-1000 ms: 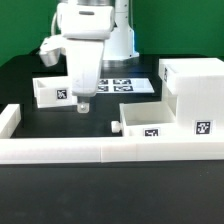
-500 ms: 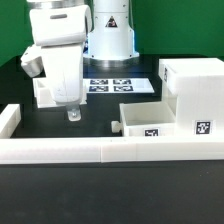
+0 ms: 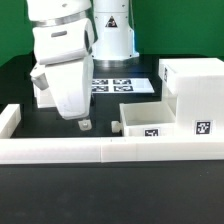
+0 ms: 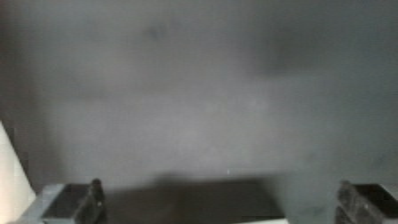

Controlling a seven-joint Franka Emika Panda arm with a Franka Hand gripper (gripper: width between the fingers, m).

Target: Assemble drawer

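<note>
The tall white casing [image 3: 195,88] stands at the exterior view's right. One shallow tray [image 3: 152,120] sticks out of it, its knob [image 3: 116,126] pointing to the exterior view's left. The other tray is almost wholly hidden behind my arm. My gripper [image 3: 85,125] hangs low over the black table just left of that knob, touching nothing. In the wrist view the gripper [image 4: 222,205] is open, its fingers [image 4: 82,200] wide apart, with only bare dark table between them.
The long low white border rail [image 3: 100,150] runs along the front with a corner at the left [image 3: 8,120]. The marker board [image 3: 125,84] lies at the back by the arm's base. A white edge [image 4: 9,180] shows at the wrist view's side.
My arm has swung from the left tray toward the front and down. The gripper now sits near the front tray's knob. The left tray has become covered by the arm.
</note>
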